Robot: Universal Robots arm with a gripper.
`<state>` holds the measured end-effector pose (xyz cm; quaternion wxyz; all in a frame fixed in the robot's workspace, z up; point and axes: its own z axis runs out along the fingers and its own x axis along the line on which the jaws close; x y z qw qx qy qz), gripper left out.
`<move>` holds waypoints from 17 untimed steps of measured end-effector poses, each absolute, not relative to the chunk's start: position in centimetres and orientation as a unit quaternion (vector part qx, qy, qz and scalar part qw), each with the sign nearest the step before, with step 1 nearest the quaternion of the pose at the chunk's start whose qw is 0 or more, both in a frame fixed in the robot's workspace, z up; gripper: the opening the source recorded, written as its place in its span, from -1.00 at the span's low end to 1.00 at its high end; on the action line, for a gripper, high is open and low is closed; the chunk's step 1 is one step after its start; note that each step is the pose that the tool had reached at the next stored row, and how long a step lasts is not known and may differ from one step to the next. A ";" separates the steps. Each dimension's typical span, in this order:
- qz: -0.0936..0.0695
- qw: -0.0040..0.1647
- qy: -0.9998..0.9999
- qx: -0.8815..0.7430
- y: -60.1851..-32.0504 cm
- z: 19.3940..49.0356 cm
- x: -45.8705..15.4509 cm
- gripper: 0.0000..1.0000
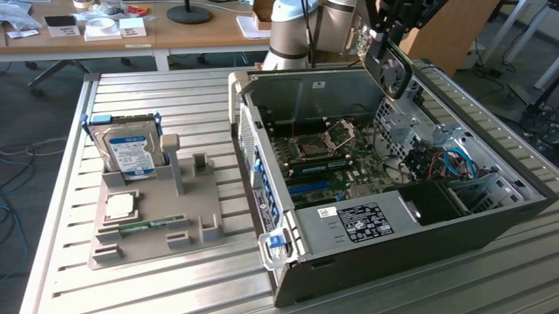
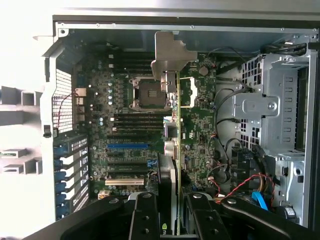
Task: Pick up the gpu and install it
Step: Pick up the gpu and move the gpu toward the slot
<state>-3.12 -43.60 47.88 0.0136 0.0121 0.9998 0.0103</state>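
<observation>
Gpu place: the gpu hung in the gripper, above the open case, at 1 o'clock in the exterior view.
Gpu axis: its long axis ran roughly level above the motherboard, metal bracket at the far end. The wrist view saw it edge-on. Its black fan face showed in the exterior view.
Gripper: fingers pressed on both faces of the gpu's near end, holding it.
Writing: blue label on the hard drive, black-and-white sticker in the case; print unreadable.
Counts: one gpu, one case, one hard drive, one processor, one RAM stick.
Holder: the grey holder carried the last three, at 9 o'clock from the case.
</observation>
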 end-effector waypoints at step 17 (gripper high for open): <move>0.010 0.014 1.000 0.012 -43.6 47.9 0.0 -0.46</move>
